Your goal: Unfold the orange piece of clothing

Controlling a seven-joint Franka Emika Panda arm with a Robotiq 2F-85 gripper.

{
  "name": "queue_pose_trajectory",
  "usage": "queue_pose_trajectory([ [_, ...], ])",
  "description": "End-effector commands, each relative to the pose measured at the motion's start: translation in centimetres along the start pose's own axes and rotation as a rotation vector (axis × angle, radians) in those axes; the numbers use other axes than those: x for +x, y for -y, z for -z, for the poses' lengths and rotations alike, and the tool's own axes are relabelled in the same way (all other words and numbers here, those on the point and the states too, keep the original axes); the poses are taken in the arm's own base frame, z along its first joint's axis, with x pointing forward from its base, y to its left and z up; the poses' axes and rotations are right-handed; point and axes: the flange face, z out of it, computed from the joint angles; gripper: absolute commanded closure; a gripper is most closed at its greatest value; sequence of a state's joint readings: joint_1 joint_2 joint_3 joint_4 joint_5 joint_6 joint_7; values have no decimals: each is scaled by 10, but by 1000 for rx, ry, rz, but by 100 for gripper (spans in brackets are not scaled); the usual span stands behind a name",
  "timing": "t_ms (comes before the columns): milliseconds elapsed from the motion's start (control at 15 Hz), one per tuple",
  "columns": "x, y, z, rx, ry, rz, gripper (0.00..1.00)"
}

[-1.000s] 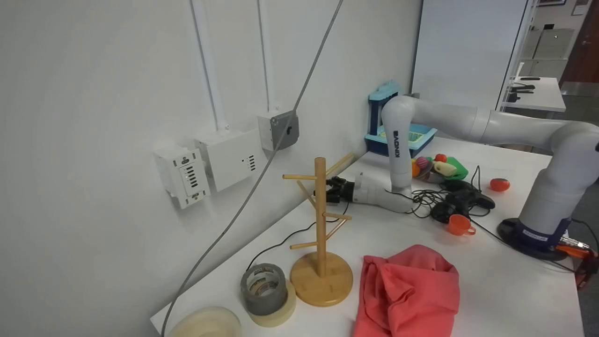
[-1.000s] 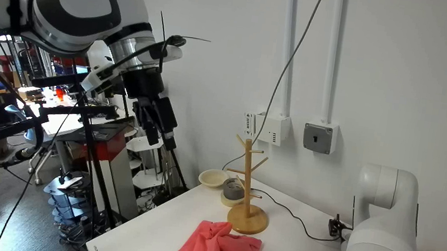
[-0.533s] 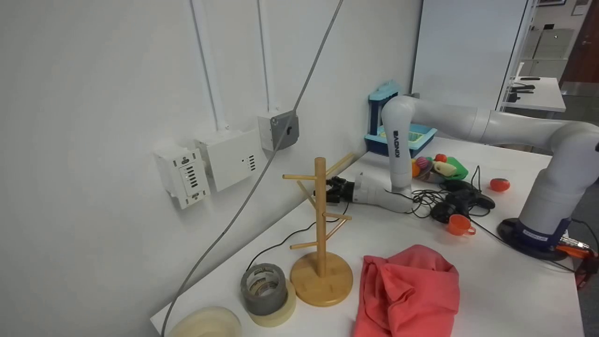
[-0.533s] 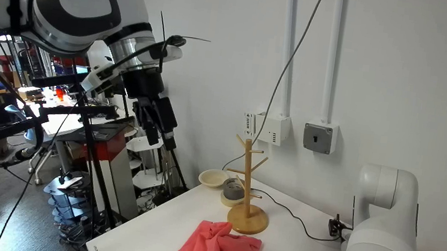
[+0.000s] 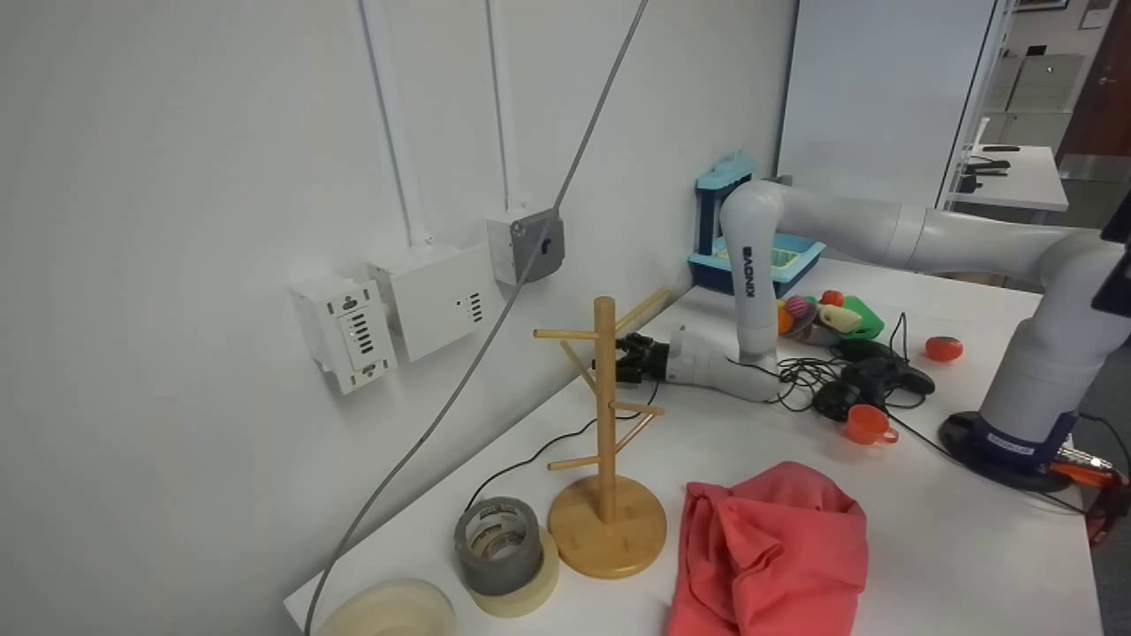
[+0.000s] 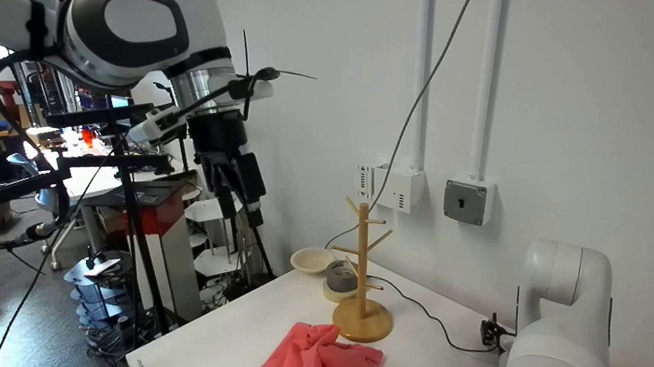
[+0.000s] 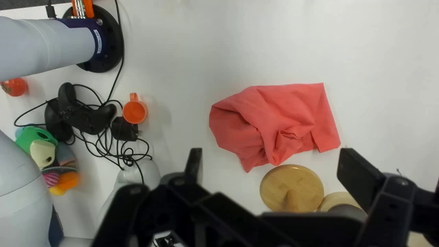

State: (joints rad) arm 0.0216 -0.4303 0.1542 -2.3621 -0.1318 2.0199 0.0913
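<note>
– White wall [image 6: 611, 132] behind, white table [image 7: 377, 55], second pale arm [image 6: 559, 359] at right in both exterior views. Quick: where's the orange garment [image 7: 271, 116]?

– On the table, bunched; in an exterior view it's to the near left of the peg stand [image 6: 362, 273], just beside it. Wrist view: flatter end right, gathered folds left, pucker between. Layer count? Can't tell.

– Gripper [image 7: 272, 159]?

– High in the air, well apart from the garment. Jaws spread wide, holding nothing.

– So approach step, I'd say, unfolding not yet begun.

– My read too. To do it well: center over the pucker, come straight down, a fingertip either side of the ridge, pinch just the top layer. Grab the whole stack and it likely lifts as one bundle.

– Press hard?

– No, lightly; the table looks unforgiving. Then raise a little and draw the flap out low and slow, so the lower layers' weight can anchor the rest.

– Which way?

– Away from the peg stand, it could snag fabric. Mind the orange cup [image 7: 134, 112], left in the wrist view. One pull probably won't do; plan a regrip at another corner.
</note>
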Motion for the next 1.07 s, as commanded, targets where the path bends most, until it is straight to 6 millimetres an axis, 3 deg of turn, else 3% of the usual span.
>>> queue_pose_trajectory([
  [0, 19, 7, -20, 61, -21, -12, 0],
  [400, 52, 14, -76, 177, -14, -101, 0],
  [467, 40, 14, -65, 141, -21, -56, 0],
  [600, 45, 15, -81, 152, -4, -70, 0],
  [800, 48, 15, -83, 153, -1, -76, 0],
  [1000, 55, 18, -113, 156, 33, -83, 0],
])
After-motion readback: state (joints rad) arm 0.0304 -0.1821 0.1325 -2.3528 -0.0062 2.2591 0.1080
